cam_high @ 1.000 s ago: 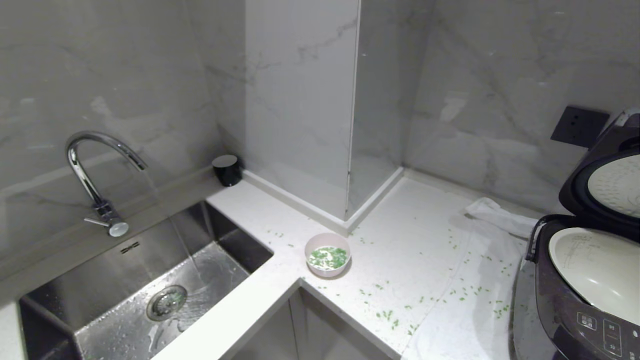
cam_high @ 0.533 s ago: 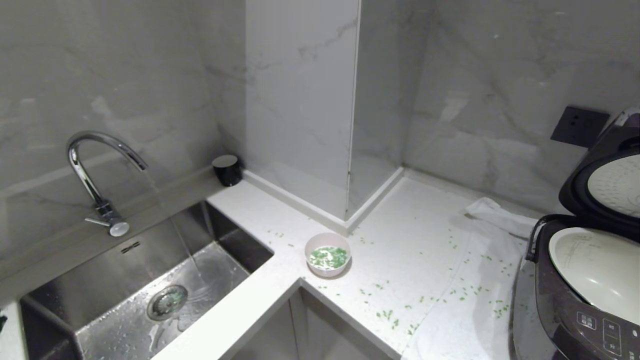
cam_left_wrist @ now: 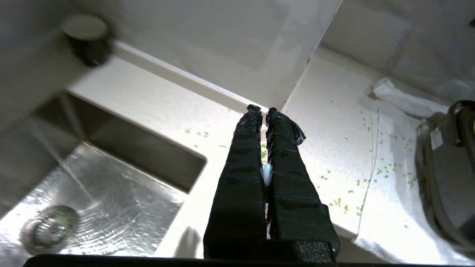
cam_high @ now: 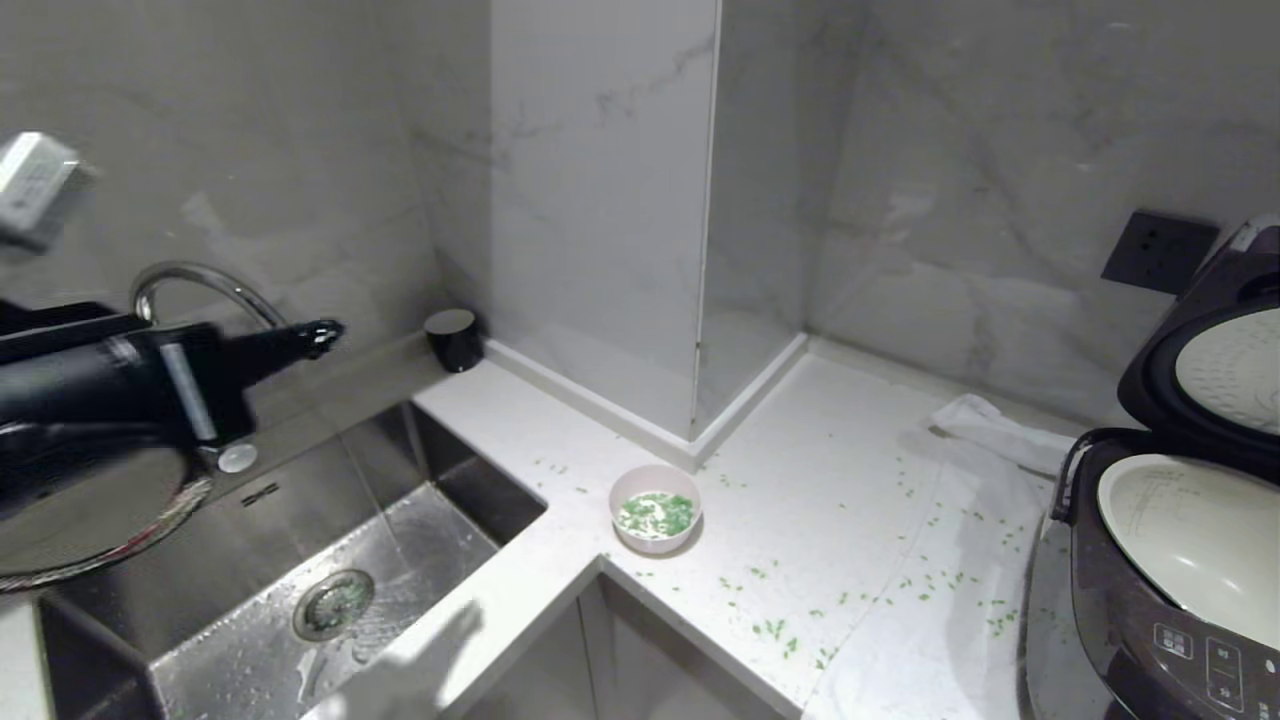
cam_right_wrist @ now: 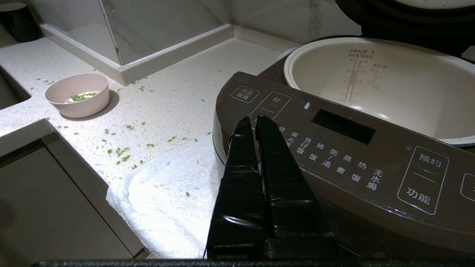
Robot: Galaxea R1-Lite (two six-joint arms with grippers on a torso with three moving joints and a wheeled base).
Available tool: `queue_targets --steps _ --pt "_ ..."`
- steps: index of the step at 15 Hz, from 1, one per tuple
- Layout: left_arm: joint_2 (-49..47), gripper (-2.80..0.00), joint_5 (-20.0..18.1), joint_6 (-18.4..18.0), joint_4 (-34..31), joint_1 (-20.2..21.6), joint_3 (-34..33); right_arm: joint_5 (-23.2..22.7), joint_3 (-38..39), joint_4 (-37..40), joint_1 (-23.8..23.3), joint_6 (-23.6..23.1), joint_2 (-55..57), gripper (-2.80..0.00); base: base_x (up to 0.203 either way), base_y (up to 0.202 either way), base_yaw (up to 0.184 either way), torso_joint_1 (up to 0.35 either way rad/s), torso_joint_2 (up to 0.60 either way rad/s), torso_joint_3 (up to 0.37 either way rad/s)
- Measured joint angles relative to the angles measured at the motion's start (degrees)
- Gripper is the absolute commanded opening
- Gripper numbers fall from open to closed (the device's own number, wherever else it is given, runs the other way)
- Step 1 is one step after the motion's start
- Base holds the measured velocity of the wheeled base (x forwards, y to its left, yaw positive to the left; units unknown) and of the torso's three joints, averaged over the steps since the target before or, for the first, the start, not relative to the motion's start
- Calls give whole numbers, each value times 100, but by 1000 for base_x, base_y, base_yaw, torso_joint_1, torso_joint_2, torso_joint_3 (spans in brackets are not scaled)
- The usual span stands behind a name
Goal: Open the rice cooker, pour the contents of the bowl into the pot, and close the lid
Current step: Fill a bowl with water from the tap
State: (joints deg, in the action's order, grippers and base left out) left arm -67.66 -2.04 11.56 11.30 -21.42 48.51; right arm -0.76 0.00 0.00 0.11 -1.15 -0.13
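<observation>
Black tape wraps the fingers of the left gripper point(cam_high: 322, 332), which sits at the left of the head view, above the steel sink point(cam_high: 200, 540), its tips nearly together with a small white item between them and pointing toward the frame's centre. Behind it the chrome faucet point(cam_high: 215, 285) arches, and water runs into the sink toward the drain point(cam_high: 333, 603). A small dark cup point(cam_high: 453, 338) stands in the counter's back corner, upper left of centre.

At the middle of the head view, the pink bowl point(cam_high: 655, 508) rests on the white speckled counter point(cam_high: 820, 450) near the sink's corner, well apart from the gripper, with green bits point(cam_high: 660, 514) inside. More green bits lie scattered over the counter toward the lower right.

At the right edge stands the rice cooker point(cam_high: 1130, 640) on a white cloth point(cam_high: 1000, 432), its lid point(cam_high: 1210, 370) raised and the cream pot point(cam_high: 1190, 540) exposed. A dark wall socket point(cam_high: 1158, 250) is mounted above it.

In the right wrist view, the right gripper point(cam_right_wrist: 253, 118) is closed and empty, hovering just before the cooker's control panel point(cam_right_wrist: 334, 148).
</observation>
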Motion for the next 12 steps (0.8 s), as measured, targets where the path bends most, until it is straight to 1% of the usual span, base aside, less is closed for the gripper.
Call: queue_targets --steps 2,4,6,7,9,11,12 --pt "-1098 -280 499 213 27 -604 555 0 0 0 -1 5 0 -280 0 0 0 0 0 0" --pt "-2191 -280 806 399 30 -1045 1002 2 0 0 -1 0 0 -280 0 0 0 0 0 0" --pt "-3143 -280 1004 640 1 -1273 1411 2 0 0 -1 5 0 -280 0 0 0 0 0 0" --pt "-3587 -280 1069 822 -67 -1339 1645 2 0 2 -1 5 0 -280 0 0 0 0 0 0" --pt "-4336 -280 1115 1187 -263 -1427 2026 0 0 0 -1 2 0 -280 0 0 0 0 0 0" --pt "-4964 -280 1124 1364 -359 -1498 2295 2 0 0 -1 1 2 -280 0 0 0 0 0 0" --pt "-5185 -128 1124 1397 -391 -1520 2392 -1 0 0 -1 2 2 -280 0 0 0 0 0 0"
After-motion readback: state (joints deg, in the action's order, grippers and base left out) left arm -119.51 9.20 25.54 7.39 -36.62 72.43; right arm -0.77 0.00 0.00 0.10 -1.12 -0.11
